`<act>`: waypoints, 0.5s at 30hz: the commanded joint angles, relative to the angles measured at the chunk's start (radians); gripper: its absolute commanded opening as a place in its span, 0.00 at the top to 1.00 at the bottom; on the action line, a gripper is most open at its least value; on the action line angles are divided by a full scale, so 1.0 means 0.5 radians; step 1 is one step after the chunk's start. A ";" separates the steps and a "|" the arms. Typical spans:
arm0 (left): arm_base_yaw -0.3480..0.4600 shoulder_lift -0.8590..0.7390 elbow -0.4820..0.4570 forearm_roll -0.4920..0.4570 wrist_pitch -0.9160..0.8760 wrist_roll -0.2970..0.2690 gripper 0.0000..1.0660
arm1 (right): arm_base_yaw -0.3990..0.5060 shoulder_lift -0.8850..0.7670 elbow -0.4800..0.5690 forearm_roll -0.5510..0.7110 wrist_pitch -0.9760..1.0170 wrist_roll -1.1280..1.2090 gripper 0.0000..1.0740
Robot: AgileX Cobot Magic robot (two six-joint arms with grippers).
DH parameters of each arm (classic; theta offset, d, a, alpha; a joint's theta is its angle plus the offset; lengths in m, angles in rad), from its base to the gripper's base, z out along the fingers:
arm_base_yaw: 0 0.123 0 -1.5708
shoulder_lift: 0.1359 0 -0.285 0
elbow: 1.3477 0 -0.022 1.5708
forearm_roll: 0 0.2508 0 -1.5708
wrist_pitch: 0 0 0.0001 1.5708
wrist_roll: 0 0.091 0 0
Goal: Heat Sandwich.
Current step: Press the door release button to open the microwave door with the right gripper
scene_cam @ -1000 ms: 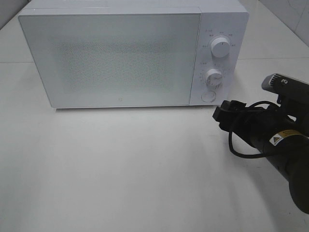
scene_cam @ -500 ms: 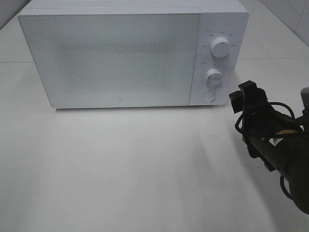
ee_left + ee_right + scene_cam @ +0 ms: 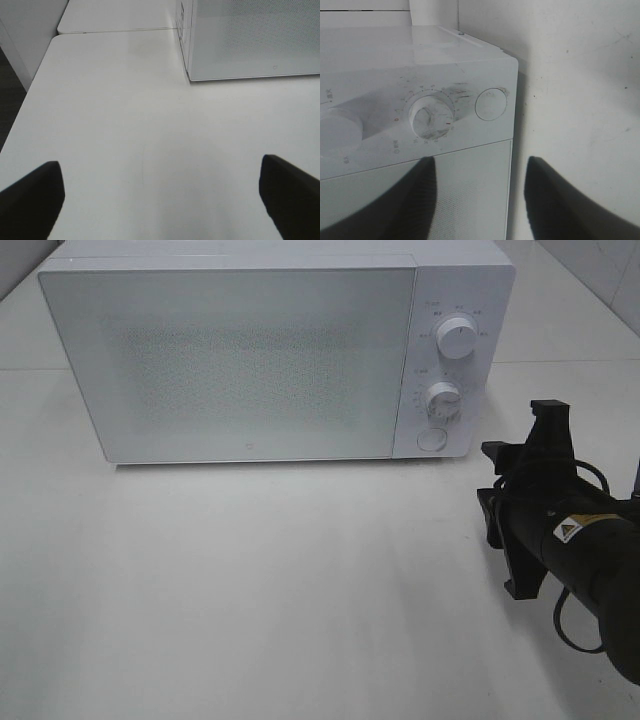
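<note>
Main risk: bumping the lower knob (image 3: 441, 398) or round button (image 3: 432, 439) unintentionally. Cause: right hand (image 3: 494, 480) parked near the control panel (image 3: 490, 390), at roughly 4 o'clock from the microwave (image 3: 250, 350) in the exterior high view, fingers aimed toward about 10 o'clock. Rolled on its side too, so the fingers stack one over the other and could catch the knob while going for the button.

Second risk: shoving the microwave across the worktop (image 3: 250, 590) if pressed in too hard, with nothing visibly bracing it.

Third risk: heating an empty oven. Door (image 3: 235, 355) shut, speckled panel shows nothing behind it, so the load can't be confirmed.

Right hand: fingers parted with a clear gap, nothing held.

Left hand (image 3: 160, 175): fingers spread wide, nothing between them, low over bare worktop. Microwave's front corner ahead of it, well apart. Not visible in the exterior high view.

Sandwich: not seen in any view. Not on the visible worktop, not in either hand. Possibly inside behind the shut door, cannot tell. No clock bearing from either hand possible. If inside, would lie around 10 to 11 o'clock of the right hand, a guess only.
</note>
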 commanded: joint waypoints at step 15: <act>0.006 -0.050 0.004 -0.018 -0.004 0.002 0.06 | 0.000 0.000 -0.002 -0.030 0.066 0.040 1.00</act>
